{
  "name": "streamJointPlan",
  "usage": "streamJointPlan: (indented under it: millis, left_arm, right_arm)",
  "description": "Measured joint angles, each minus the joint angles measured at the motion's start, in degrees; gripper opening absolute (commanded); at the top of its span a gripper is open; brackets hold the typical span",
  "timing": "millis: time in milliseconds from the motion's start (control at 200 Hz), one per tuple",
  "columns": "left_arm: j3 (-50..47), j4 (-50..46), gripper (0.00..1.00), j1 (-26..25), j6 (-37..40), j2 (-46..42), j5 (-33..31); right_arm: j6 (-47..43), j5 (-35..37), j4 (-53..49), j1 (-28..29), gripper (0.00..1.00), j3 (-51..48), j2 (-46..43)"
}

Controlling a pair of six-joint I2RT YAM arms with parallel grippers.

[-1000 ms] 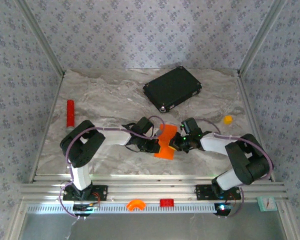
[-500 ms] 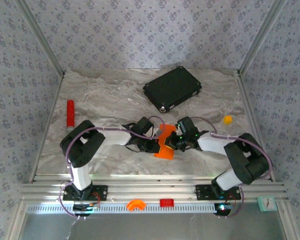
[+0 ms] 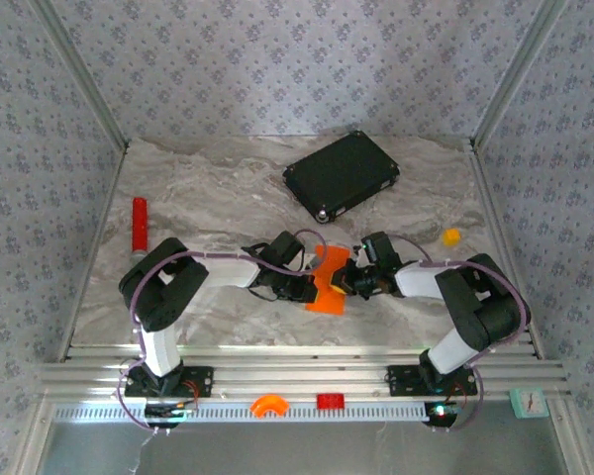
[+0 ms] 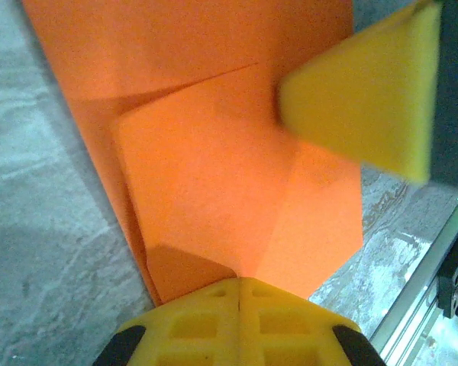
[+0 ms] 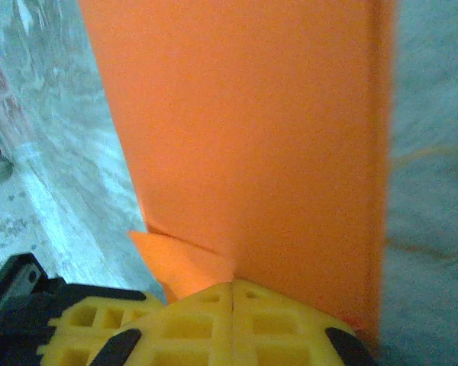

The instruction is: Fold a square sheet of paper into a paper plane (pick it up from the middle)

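The square sheet of paper (image 3: 328,280) is bright orange and folded over itself, with layered flaps and diagonal creases. It lies low over the marble table between the two arms. My left gripper (image 3: 310,287) is shut on its left edge, with the jaws meeting on the paper (image 4: 214,168) in the left wrist view. My right gripper (image 3: 347,282) is shut on the opposite edge. In the right wrist view a broad flap (image 5: 252,130) rises from the closed jaws. A yellow right fingertip (image 4: 366,91) rests against the paper in the left wrist view.
A black flat case (image 3: 341,176) lies at the back centre. At the left edge sits a red cylinder (image 3: 139,224), and at the right a small orange-yellow lump (image 3: 451,237). Aluminium rails (image 3: 297,374) bound the near edge, and patterned walls enclose the table.
The right arm's wrist swung a little to the right and its elbow drew in. The paper and the left arm have hardly moved. Both grippers stay shut.
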Motion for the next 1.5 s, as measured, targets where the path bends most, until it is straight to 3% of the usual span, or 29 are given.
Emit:
streamJointPlan:
  millis: [435, 630, 840, 1049, 1499]
  left_arm:
    - [-0.17, 0.33, 0.0, 0.0, 0.37, 0.0, 0.04]
    - [-0.17, 0.33, 0.0, 0.0, 0.37, 0.0, 0.04]
    - [-0.15, 0.31, 0.0, -0.02, 0.37, 0.0, 0.07]
    - [-0.09, -0.57, 0.0, -0.02, 0.35, -0.46, -0.33]
    - [6.8, -6.58, 0.07, -0.83, 0.39, -2.36, -2.1]
  right_arm:
    - [-2.27, 0.85, -1.77, -6.91, 0.08, -0.76, -3.23]
    - [-2.36, 2.23, -3.98, -4.42, 0.09, 0.28, -9.94]
    - [-2.34, 3.28, -4.46, 0.57, 0.06, 2.6, -6.21]
    - [-2.1, 4.02, -4.17, 0.0, 0.01, 0.22, -2.29]
    - [-2.12, 3.91, -2.86, -0.13, 0.0, -0.52, -2.43]
